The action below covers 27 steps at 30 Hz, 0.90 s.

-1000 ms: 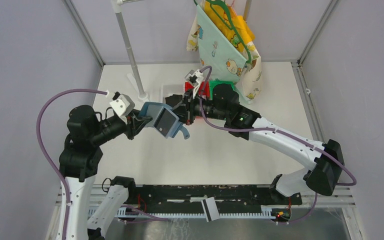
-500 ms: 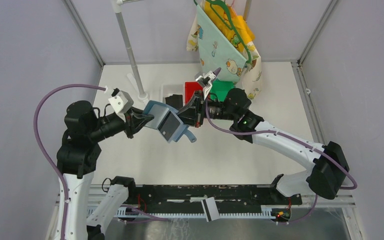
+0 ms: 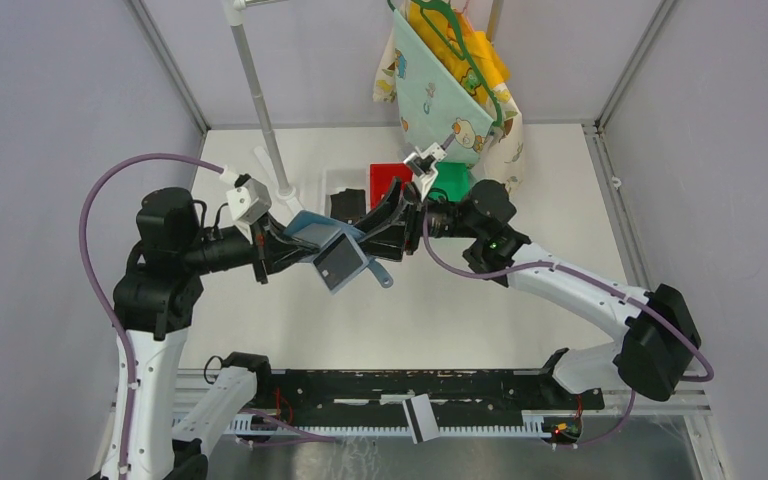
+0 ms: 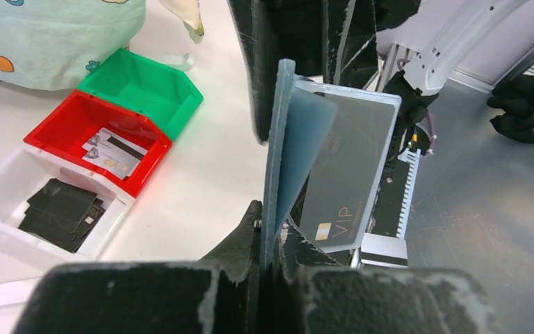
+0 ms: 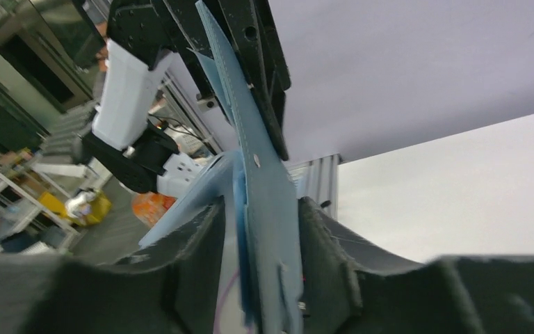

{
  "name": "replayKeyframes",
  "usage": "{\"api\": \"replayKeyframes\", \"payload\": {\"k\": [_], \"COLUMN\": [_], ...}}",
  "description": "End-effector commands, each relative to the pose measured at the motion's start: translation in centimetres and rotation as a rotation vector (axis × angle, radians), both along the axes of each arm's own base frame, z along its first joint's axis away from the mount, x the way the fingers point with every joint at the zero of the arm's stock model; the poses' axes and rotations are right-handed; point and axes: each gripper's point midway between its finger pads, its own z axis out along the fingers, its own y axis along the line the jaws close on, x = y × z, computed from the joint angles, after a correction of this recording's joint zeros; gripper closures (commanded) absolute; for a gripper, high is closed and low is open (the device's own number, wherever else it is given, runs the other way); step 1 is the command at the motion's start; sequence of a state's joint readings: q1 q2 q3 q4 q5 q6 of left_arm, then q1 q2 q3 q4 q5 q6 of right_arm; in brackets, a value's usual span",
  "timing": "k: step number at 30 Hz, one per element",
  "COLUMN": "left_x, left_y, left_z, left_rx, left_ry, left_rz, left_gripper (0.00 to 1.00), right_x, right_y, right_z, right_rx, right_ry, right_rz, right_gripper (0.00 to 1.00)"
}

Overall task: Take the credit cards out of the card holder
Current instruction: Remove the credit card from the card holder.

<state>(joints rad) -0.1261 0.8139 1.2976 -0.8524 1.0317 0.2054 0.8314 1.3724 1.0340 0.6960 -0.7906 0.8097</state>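
One teal-blue card holder (image 4: 277,153) | open | grey VIP credit card (image 4: 351,167) inside

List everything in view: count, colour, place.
card holder: 1, teal-blue, aloft between grippers
credit card: 1, grey, on card holder's face
pale cards: few, white, in red bin
red bin: 1, red, far side
green bin: 1, green, beside red bin
white tray: 1, white, beside red bin
black pieces: several, black, in white tray
cloth bag: 1, pale green, hanging behind
left gripper: 1, black, shut on card holder
right gripper: 1, black, open around card holder
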Motion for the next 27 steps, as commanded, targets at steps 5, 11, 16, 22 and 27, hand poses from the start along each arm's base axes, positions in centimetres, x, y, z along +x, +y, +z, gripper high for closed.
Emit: {"api": "replayKeyframes", "payload": {"k": [5, 11, 16, 22, 27], "left_x": [-1.7, -0.8, 0.1, 0.2, 0.0], "left_y": [0.1, 0.4, 0.2, 0.3, 0.5], "left_z": [0.0, -2.9, -3.8, -5.3, -5.8], "left_rx": [0.049, 0.100, 0.116, 0.158, 0.183], "left_ry": [-0.099, -0.096, -0.051, -0.015, -0.014], "left_rz": [-0.080, -0.085, -0.108, -0.158, -0.178], "left_gripper": [0.98, 0.98, 0.98, 0.98, 0.96], "right_x": [4.0, 5.3, 3.7, 2.5, 1.6], "right_y": [-4.4, -4.9, -3.2, -0.1, 1.7], "right_z": [0.1, 3.2, 3.0, 0.5, -1.2], "right_rx": [-0.083, -0.082, -0.090, -0.200, -0.277], "right_ry": [-0.307, -0.407, -0.433, -0.482, -0.512], "right_rz": [-0.143, -0.141, -0.057, 0.015, 0.070], "right_gripper": [0.02, 0.02, 0.02, 0.14, 0.21]}}
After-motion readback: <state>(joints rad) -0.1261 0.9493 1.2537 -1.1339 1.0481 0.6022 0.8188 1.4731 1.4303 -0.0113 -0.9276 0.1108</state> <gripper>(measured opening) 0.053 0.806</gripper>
